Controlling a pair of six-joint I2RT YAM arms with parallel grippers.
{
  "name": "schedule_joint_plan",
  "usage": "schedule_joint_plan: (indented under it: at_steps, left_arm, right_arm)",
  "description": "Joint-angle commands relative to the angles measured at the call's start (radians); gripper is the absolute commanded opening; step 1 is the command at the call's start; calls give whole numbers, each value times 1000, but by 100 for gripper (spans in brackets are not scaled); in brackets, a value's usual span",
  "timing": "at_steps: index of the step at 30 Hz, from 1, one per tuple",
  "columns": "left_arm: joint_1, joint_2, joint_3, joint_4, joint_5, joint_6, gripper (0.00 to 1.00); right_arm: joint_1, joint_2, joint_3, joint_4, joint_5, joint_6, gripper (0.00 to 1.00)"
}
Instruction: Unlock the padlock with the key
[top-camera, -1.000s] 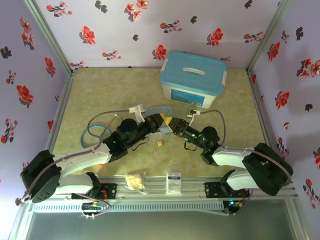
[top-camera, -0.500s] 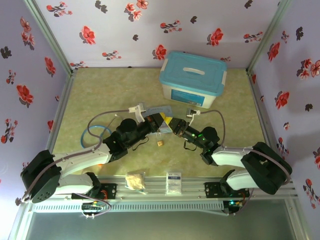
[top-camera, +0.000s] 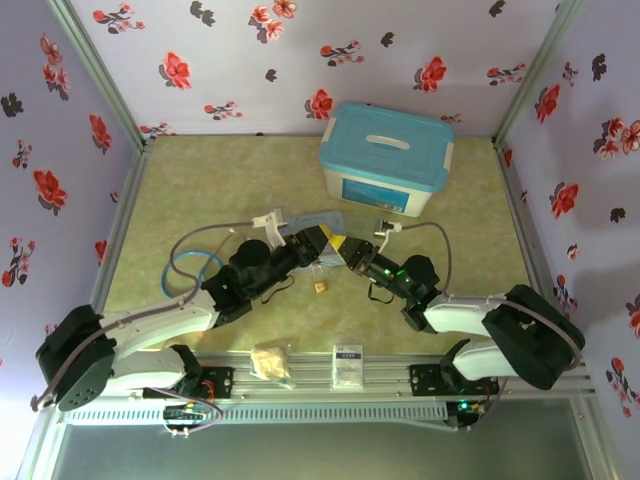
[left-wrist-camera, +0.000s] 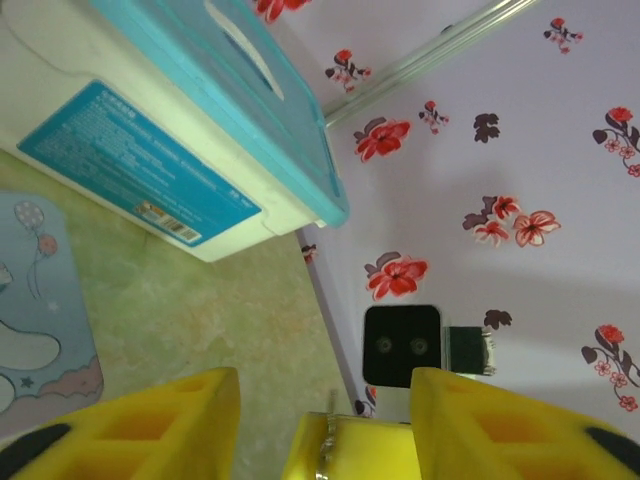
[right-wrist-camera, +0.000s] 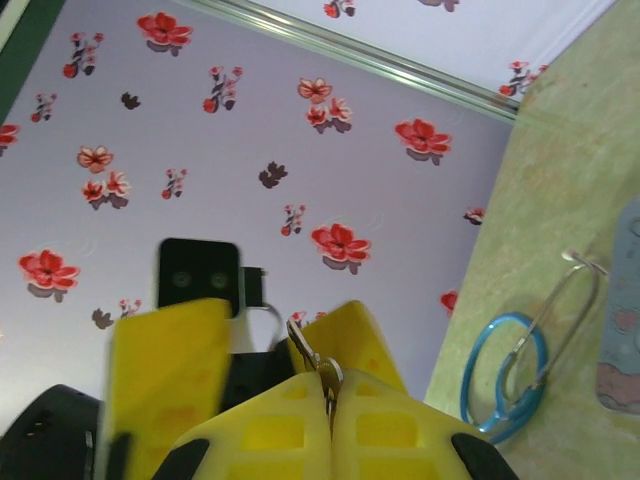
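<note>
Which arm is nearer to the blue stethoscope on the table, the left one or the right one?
The left arm. Its forearm lies just beside the stethoscope and hides part of the blue tube. The right arm reaches in from the opposite side, well apart from it.

A blue-lidded white box (top-camera: 385, 160) is sitting far back on the tabletop (top-camera: 220, 180), a pastel tin (top-camera: 318, 219) is lying nearer, and a blue-tubed stethoscope (top-camera: 187, 264) is curling at left.
</note>
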Motion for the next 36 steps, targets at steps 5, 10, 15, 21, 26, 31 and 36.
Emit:
schedule_joint_plan:
  at_steps: [5, 10, 15, 21, 26, 31, 36]
  left_arm:
    - [-2, -131, -36, -200, -150, 107, 55]
    - [-5, -49, 33, -425, -47, 129, 56]
    - [-33, 32, -18, -413, -59, 114, 52]
    - [-66, 227, 36, -377, -71, 175, 54]
    - [-71, 339, 69, -360, -121, 182, 54]
    - [-72, 392, 55, -320, -147, 161, 55]
    - [-79, 447, 65, -312, -135, 150, 54]
  right_arm:
    - [4, -196, 33, -559, 126, -151, 1]
    - [5, -352, 124, -1054, 239, -342, 1]
    - [4, -401, 203, -1366, 334, -438, 1]
    - [5, -417, 185, -1394, 325, -435, 1]
    - [6, -430, 166, -1381, 302, -422, 1]
    - [5, -463, 146, -1377, 305, -417, 1]
    - [5, -446, 133, -1351, 295, -410, 0]
